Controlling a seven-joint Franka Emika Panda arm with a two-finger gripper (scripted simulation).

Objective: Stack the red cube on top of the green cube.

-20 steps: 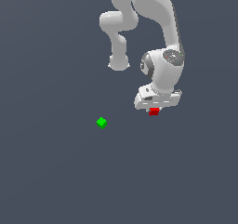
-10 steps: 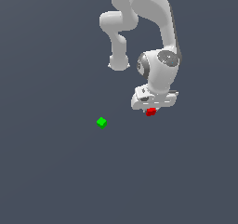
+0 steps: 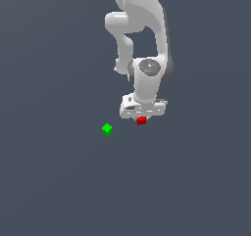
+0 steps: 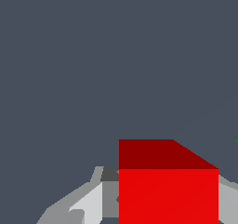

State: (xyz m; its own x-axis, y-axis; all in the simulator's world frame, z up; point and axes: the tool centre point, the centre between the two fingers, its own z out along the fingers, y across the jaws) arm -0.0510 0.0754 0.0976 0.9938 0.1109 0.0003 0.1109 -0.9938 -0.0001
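Observation:
The red cube point(image 3: 141, 121) hangs just under the white gripper point(image 3: 142, 118), which is shut on it and holds it above the floor. In the wrist view the red cube point(image 4: 167, 186) fills the space between the grey fingers point(image 4: 88, 204). The green cube point(image 3: 107, 129) rests on the dark grey floor, a short way toward the exterior view's left of the held cube and slightly lower in the picture. Only a speck of green shows at the wrist view's edge.
The white arm point(image 3: 142, 44) rises from the gripper toward the top of the exterior view. A plain dark grey floor point(image 3: 59, 181) lies all around the two cubes.
The gripper has carried the red cube toward the exterior view's left, closing the gap to the green cube. The green cube has stayed in place.

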